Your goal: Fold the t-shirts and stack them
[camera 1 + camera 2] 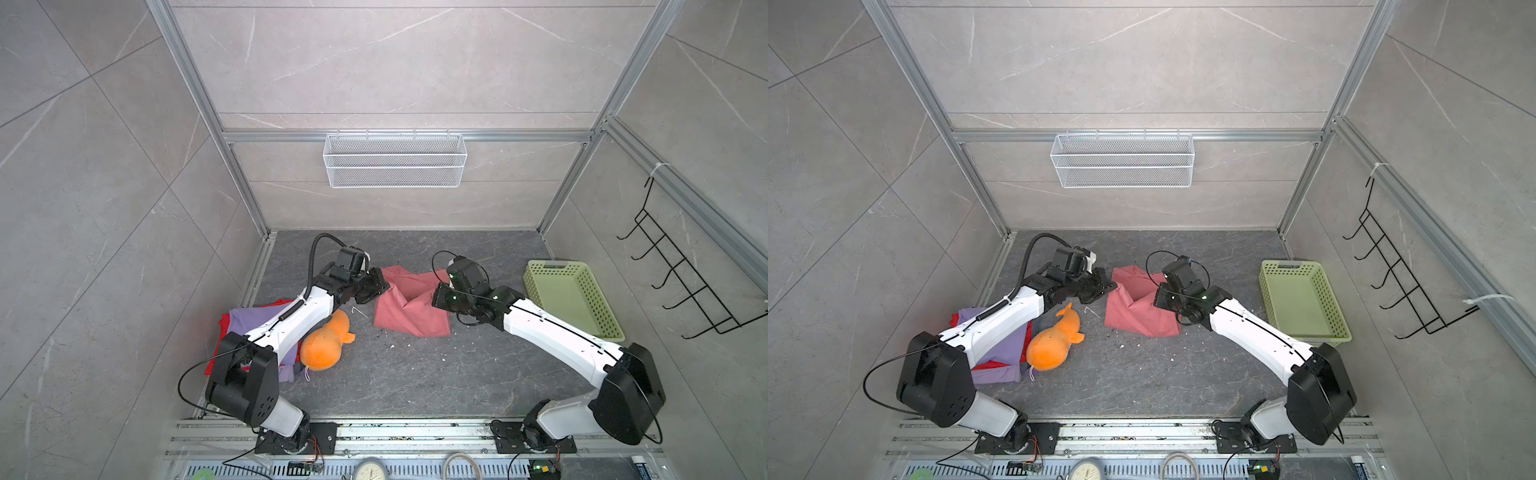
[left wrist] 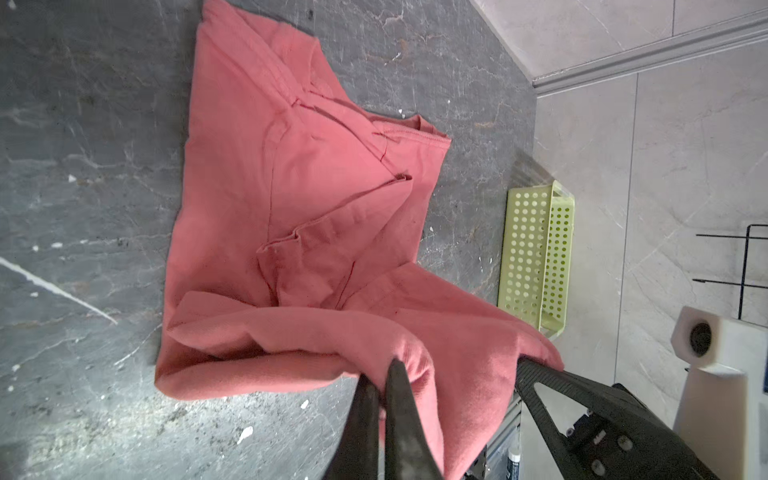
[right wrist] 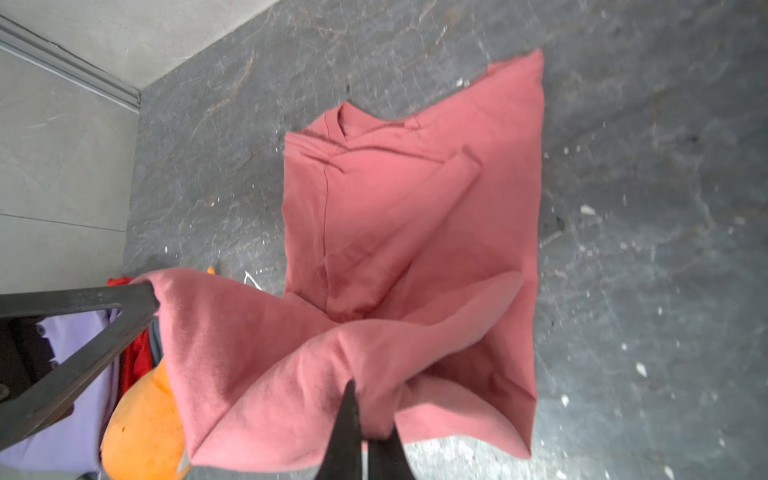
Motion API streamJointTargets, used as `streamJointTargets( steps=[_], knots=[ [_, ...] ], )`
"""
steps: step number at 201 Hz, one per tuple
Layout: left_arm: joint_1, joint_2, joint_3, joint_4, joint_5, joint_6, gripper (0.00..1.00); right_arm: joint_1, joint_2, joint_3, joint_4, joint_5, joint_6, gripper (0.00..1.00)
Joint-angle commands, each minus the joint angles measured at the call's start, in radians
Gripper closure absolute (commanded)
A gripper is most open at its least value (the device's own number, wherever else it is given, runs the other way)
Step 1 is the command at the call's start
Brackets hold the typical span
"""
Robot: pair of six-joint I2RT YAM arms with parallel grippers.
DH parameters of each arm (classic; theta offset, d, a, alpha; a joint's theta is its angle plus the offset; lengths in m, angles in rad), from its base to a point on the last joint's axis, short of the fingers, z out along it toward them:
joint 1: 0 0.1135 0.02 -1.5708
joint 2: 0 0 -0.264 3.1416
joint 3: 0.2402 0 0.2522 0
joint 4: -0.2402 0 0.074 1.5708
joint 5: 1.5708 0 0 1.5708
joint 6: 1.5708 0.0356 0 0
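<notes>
The salmon-pink t-shirt [image 1: 409,309] [image 1: 1138,311] lies partly folded mid-table, its near edge lifted off the surface by both grippers. My left gripper [image 1: 384,286] [image 1: 1112,286] [image 2: 384,370] is shut on the shirt's left lifted corner. At the right lifted corner my right gripper [image 1: 435,297] [image 1: 1156,298] [image 3: 370,411] is shut on the cloth too. The cloth [image 2: 291,187] [image 3: 415,199] sags between them. A lavender-purple t-shirt [image 1: 253,318] [image 1: 1000,357] lies over a bright red one [image 1: 223,328] [image 1: 992,365] at the left, under my left arm.
An orange plush toy [image 1: 326,345] [image 1: 1054,340] lies beside the left pile. A pale green plastic basket [image 1: 573,299] [image 1: 1304,299] [image 2: 536,257] stands at the right. On the back wall hangs a white wire basket [image 1: 395,160]; a black hook rack [image 1: 685,282] is on the right wall.
</notes>
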Motion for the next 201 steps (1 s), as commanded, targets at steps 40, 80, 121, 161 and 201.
streamJointTargets(
  steps=[40,80,121,161,201],
  knots=[
    [-0.074,-0.254,-0.138,-0.082,0.072,-0.087,1.00,0.044,-0.183,-0.171,-0.072,-0.155,0.094,1.00],
    [-0.081,-0.193,-0.112,-0.083,0.046,-0.061,1.00,0.048,-0.136,-0.187,-0.006,-0.111,0.125,1.00],
    [-0.044,-0.003,0.073,-0.078,0.031,0.023,1.00,-0.031,-0.010,-0.084,0.076,-0.110,0.117,1.00],
    [0.064,0.251,0.286,-0.058,0.093,0.042,1.00,-0.177,0.226,0.027,0.195,-0.248,0.144,0.98],
    [0.133,0.512,0.470,-0.026,0.141,0.015,1.00,-0.269,0.489,0.186,0.266,-0.297,0.176,0.98]
  ],
)
